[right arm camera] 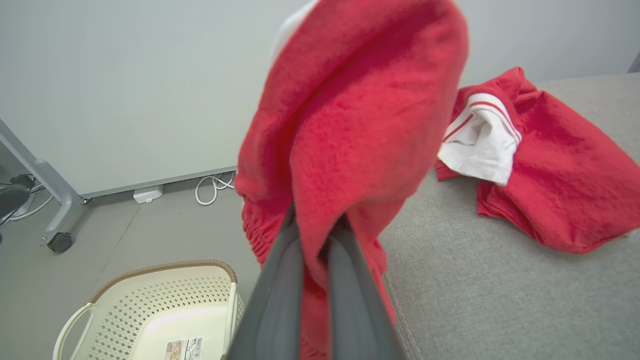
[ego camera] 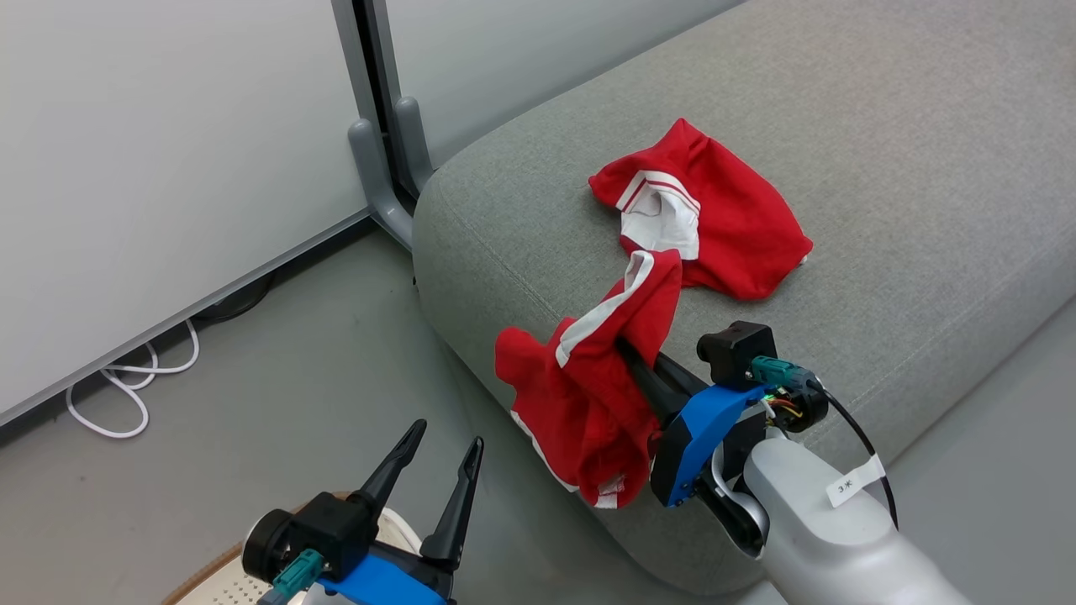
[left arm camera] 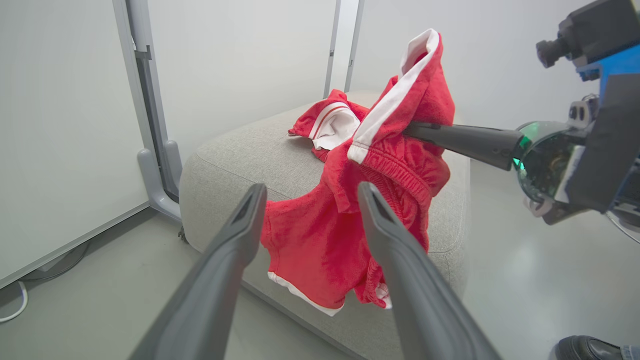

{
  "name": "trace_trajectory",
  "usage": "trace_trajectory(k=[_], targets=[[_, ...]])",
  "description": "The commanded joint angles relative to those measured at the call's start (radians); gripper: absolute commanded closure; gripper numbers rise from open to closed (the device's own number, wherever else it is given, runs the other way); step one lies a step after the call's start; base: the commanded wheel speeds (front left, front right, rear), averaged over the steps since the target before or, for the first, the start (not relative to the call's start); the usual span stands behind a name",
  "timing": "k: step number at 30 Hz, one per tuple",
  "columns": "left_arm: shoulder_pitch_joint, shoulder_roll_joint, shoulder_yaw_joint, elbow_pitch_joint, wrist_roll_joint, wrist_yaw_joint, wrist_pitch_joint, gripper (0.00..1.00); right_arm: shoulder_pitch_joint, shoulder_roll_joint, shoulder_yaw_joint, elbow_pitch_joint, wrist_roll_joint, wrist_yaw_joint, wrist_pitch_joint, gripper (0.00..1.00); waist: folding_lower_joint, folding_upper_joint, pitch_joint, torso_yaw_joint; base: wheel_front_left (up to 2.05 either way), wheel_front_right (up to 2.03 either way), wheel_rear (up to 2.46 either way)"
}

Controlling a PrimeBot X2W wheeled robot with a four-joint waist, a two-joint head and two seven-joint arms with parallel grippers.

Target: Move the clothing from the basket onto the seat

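The carry-over step is in hand. The right gripper (ego camera: 636,367) has its fingers closed on one red garment (ego camera: 588,395), which hangs in the air at the front edge of the seat (ego camera: 883,168), most of the cloth drooping outside that edge. The other red garment (ego camera: 731,227) already lies on the cushion. The left gripper (ego camera: 447,434) hovers with its fingers spread and empty above the basket (right arm camera: 150,300).

The next move seems to call for carrying the cloth further in over the cushion before letting go, or it may slide to the floor.

The right fingertips are buried in fabric. The basket is cut off by the frame, and what shows of its inside looks bare. Whether the held garment touches the seat cannot be told.
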Motion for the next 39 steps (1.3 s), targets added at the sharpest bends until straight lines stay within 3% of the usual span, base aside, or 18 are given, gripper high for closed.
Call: trace_trajectory(k=[1, 18, 26, 39], targets=[[-0.003, 0.0, 0.0, 0.001, 0.001, -0.001, -0.003, 0.0, 0.011, -0.002, -0.003, -0.005, -0.003, 0.0, -0.003, 1.0, 0.0, 0.0, 0.001, -0.006, 0.0, 0.0, 0.0], [-0.017, 0.006, -0.007, 0.002, -0.004, -0.001, -0.003, 0.0, -0.008, 0.002, -0.031, -0.008, 0.0, 0.0, -0.004, 1.0, 0.0, 0.0, 0.013, -0.012, 0.0, 0.0, 0.0], [-0.023, 0.014, 0.006, -0.014, 0.013, -0.001, -0.003, 0.0, -0.138, -0.055, -0.128, -0.048, -0.01, 0.0, -0.003, 1.0, 0.0, 0.0, 0.047, -0.016, 0.0, 0.0, 0.0], [-0.086, 0.066, -0.007, -0.067, 0.038, -0.001, -0.003, 0.0, -0.423, -0.217, -0.297, -0.098, -0.041, 0.0, 0.039, 1.0, 0.0, 0.0, 0.188, 0.014, 0.0, 0.0, 0.0]])
